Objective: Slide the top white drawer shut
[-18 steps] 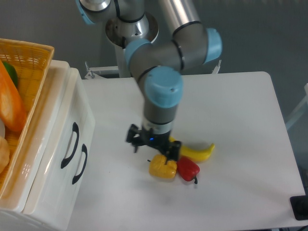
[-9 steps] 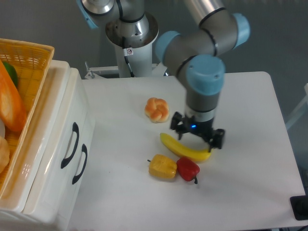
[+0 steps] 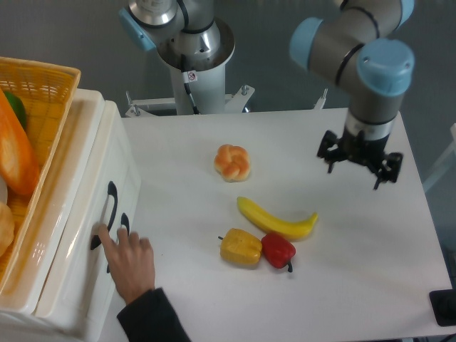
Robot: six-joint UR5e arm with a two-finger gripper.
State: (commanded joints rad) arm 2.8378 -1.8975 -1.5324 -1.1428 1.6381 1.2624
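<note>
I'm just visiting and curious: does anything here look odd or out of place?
Yes. A person's hand reaches in from the bottom edge and touches the drawer fronts by the black handles, while the robot's tool hangs far off over the table's right side.

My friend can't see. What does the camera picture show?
A person's hand touches the handles of the white drawers on the left. The robot's gripper hovers far right, away from a bun, banana and two peppers.

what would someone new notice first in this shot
A bare human hand in a dark sleeve reaches in from the bottom edge, fingertips at the curved black handles on the glossy white plastic drawer fronts at left. The robot's black two-finger claw hangs at the right, over the white table, away from the yellow banana.
</note>
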